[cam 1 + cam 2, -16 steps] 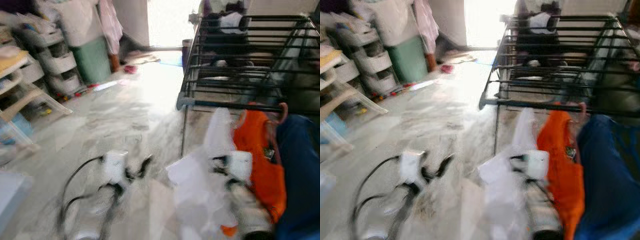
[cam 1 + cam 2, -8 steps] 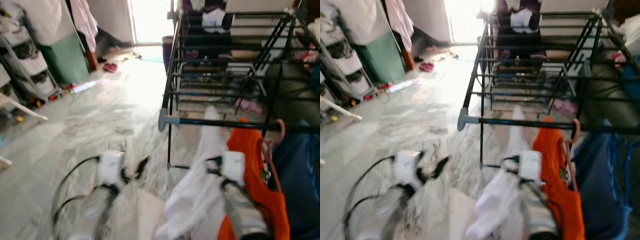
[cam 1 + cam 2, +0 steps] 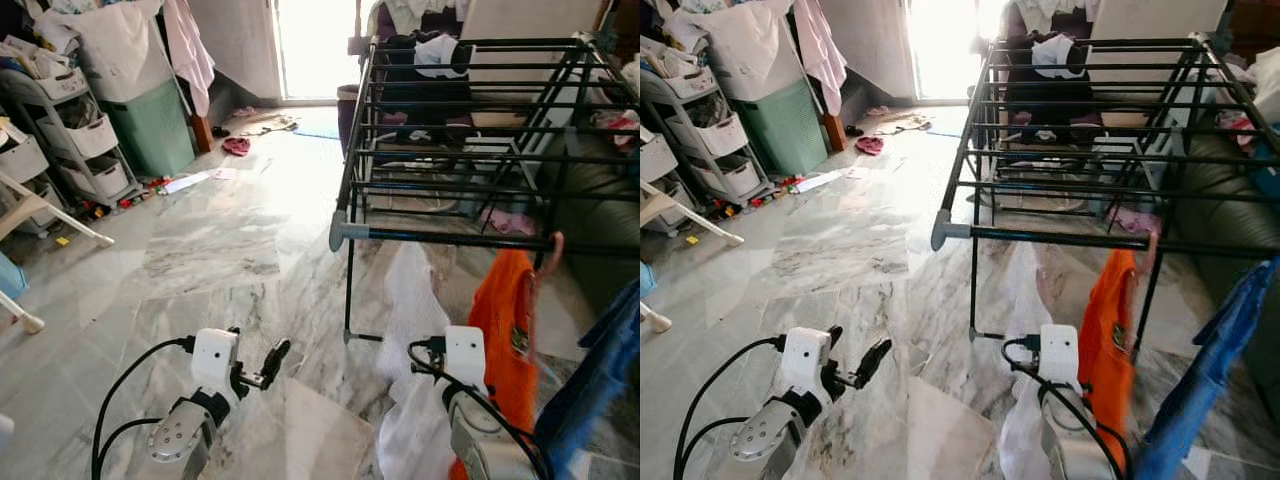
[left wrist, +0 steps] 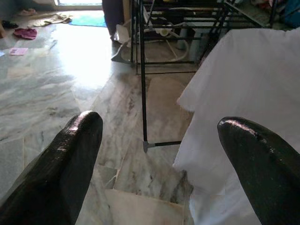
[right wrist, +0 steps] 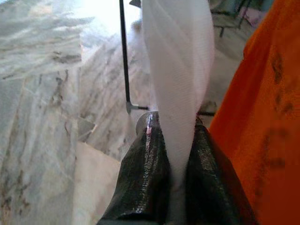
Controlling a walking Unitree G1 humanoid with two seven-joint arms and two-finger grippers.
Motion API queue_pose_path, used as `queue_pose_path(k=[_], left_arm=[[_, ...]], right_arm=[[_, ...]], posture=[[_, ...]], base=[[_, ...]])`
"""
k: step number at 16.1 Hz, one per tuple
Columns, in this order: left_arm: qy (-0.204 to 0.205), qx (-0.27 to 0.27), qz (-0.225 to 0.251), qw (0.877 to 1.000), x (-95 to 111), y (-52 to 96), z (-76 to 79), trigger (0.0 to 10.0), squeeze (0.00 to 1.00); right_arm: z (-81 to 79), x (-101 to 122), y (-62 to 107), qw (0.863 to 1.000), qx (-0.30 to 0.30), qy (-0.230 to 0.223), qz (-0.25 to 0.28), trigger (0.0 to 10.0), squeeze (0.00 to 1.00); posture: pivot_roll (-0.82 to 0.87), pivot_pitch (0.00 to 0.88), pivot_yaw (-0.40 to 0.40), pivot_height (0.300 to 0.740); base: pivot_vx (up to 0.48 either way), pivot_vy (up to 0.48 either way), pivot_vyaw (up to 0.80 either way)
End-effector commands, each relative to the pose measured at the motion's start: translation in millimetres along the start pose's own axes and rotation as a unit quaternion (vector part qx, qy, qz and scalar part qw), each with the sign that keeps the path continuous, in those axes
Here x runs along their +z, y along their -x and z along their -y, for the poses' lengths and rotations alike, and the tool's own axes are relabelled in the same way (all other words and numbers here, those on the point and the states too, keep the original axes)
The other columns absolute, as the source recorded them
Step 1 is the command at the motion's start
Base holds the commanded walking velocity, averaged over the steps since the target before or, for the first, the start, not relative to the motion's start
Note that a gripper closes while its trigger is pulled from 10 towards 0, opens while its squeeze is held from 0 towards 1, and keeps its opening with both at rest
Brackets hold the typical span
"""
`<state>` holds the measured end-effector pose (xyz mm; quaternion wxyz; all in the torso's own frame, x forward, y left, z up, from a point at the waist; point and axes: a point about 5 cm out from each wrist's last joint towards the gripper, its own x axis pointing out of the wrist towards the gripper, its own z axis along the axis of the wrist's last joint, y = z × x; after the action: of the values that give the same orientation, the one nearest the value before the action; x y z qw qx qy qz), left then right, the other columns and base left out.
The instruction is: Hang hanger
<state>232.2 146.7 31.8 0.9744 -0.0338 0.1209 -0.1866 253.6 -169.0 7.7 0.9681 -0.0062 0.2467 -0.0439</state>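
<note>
Left eye view: the robot stands at the near corner of a black drying rack (image 3: 470, 120), its right gripper (image 5: 174, 154) low in front, carrying a white garment (image 3: 415, 300) that rises toward the rack's front rail (image 3: 450, 238). An orange garment (image 3: 510, 330) hangs from that rail on a pink hanger hook (image 3: 553, 250), just beside the white one. The left gripper (image 3: 262, 368) hovers over the marble floor (image 3: 200, 250), holding nothing.

Right eye view: the same scene; a blue garment (image 3: 1210, 370) hangs at the far right.

Left wrist view: the left fingers (image 4: 70, 159) are spread wide, the white cloth ahead of them.

Right wrist view: the right fingers (image 5: 145, 178) are pressed together on the white cloth; no hanger can be made out in it.

Judged from this, the carry is ending; the next move calls for lifting the garment's top up over the rail.

Compared with half a second ago, the picture is sharp and the rack sits farther off, a shift of the camera.
</note>
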Motion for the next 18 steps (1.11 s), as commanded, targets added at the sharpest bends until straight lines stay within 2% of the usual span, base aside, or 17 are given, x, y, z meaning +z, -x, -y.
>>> queue_pose_path(k=[1,4,7,8,10,13,15,18], left_arm=[[-0.01,0.006,0.002,1.0,0,1.2,-3.0,10.0,0.0],[-0.016,-0.001,0.011,1.0,-1,0.8,-4.3,10.0,0.0],[-0.012,-0.006,0.003,1.0,-7,4.4,-8.7,10.0,0.0],[-0.01,-0.012,0.01,1.0,-7,6.2,-9.7,10.0,0.0],[-0.012,-0.018,0.019,1.0,-6,7.0,-9.7,10.0,0.0],[0.002,-0.067,0.027,0.997,-8,10.3,-5.8,10.0,0.0],[0.036,-0.133,0.012,0.99,-15,13.1,-2.1,10.0,0.0],[0.025,-0.116,0.006,0.993,-22,14.5,-14.7,10.0,0.0]], right_arm=[[-2.4,9,1.6,1.0,0.007,-0.001,0.02,10.0,0.0],[0.5,4,9.6,0.999,0.009,0.013,0.028,10.0,0.0],[2.5,13,19.2,0.997,0.008,0.036,0.071,10.0,0.0],[3.3,24,28.4,0.992,0.011,0.06,0.112,10.0,0.0],[3.2,29,34.3,0.989,0.012,0.069,0.134,10.0,0.0],[-0.5,36,41.1,0.984,0.012,0.075,0.16,10.0,0.0],[-4.3,45,44.3,0.979,0.017,0.084,0.186,10.0,0.0],[-6.2,43,47.5,0.976,0.033,0.096,0.191,10.0,0.0]], posture=[[-0.16,0.0,0.078,0.74],[-0.17,0.0,0.086,0.74],[-0.18,0.0,0.098,0.74],[-0.2,0.012,0.106,0.74],[-0.2,0.017,0.108,0.74],[-0.21,0.023,0.116,0.74],[-0.21,0.017,0.112,0.74],[-0.2,0.009,0.112,0.74]], base=[[0.0,0.0,0.0],[0.0,0.0,0.0],[0.0,0.0,0.0],[0.0,0.0,0.0],[0.0,0.0,0.0],[0.0,0.0,0.0],[0.0,0.0,0.0],[0.0,0.0,0.0]])
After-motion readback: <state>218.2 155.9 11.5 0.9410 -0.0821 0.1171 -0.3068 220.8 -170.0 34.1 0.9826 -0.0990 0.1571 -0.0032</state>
